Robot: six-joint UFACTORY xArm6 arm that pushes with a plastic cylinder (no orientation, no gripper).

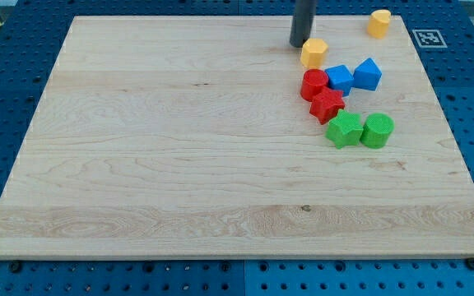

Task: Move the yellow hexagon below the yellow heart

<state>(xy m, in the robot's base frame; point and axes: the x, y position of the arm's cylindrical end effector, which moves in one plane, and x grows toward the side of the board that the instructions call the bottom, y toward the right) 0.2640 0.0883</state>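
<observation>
My tip (301,44), a bare rod with nothing to open or close, sits just up-left of the yellow hexagon (313,53). The push looks barely begun. The yellow heart (378,23) waits well right, so next comes a rightward shove.

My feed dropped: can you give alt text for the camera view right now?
My tip sits just upper-left of the yellow hexagon; the yellow heart lies apart toward the view's top right. Red, blue and green blocks cluster below the hexagon on the wooden board.

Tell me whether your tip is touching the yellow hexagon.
Cannot tell. In the camera view my tip sits right at the upper-left edge of the yellow hexagon, with no clear gap or contact.
</observation>
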